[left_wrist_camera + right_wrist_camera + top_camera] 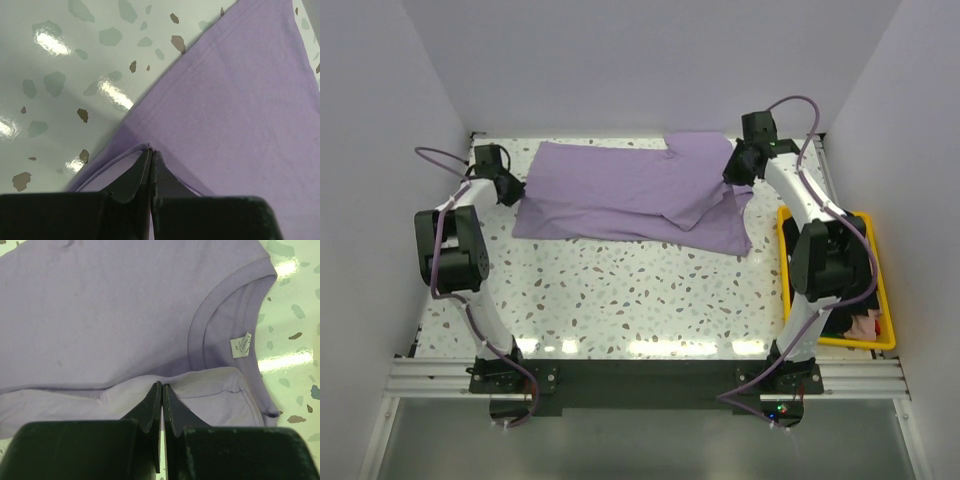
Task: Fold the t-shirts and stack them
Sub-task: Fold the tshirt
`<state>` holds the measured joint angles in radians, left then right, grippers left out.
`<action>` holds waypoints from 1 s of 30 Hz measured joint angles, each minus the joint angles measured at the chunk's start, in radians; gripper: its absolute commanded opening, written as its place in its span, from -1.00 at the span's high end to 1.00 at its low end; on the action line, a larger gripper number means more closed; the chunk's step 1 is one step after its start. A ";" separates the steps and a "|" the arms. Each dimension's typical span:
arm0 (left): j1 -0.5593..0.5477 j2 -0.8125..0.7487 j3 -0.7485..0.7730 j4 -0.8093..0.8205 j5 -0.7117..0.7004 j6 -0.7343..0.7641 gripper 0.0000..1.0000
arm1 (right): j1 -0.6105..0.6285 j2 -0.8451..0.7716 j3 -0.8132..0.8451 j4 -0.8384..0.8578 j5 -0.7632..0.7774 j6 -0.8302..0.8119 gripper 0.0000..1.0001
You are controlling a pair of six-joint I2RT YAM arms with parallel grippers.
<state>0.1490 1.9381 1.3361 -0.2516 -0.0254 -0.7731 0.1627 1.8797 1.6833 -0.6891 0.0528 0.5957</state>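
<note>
The lavender t-shirt (630, 195) lies partly folded across the far half of the table, its right part doubled over. My left gripper (513, 192) is at its left edge, shut on the hem there, as the left wrist view (151, 149) shows. My right gripper (733, 172) is at the shirt's right end, shut on a fold of cloth (162, 385) just below the collar with its small white neck label (241, 346). A dark cloth (842, 322) lies in the bin; I cannot tell whether it is the black t-shirt.
A yellow plastic bin (885, 300) stands at the right edge of the table, partly under my right arm, with a pinkish cloth (865, 326) in it. White walls close the table on three sides. The speckled tabletop (640, 300) lies between the shirt and the arm bases.
</note>
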 measured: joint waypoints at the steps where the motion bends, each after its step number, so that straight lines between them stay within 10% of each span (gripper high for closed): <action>1: 0.000 0.005 0.007 0.000 0.001 0.001 1.00 | -0.004 0.007 0.005 -0.001 0.000 -0.002 1.00; 15: 0.000 0.052 0.035 0.003 0.014 0.009 0.98 | -0.031 0.195 0.153 -0.006 -0.027 -0.028 1.00; 21: 0.000 0.067 0.048 0.003 0.015 0.029 0.55 | -0.040 0.296 0.258 -0.021 -0.045 -0.049 1.00; 30: 0.001 0.049 0.062 0.004 0.018 0.062 -0.34 | -0.042 0.412 0.416 -0.044 -0.075 -0.086 -0.10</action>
<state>0.1501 1.9873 1.3983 -0.2478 -0.0078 -0.7113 0.1211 2.2917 2.0995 -0.7334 -0.0223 0.5095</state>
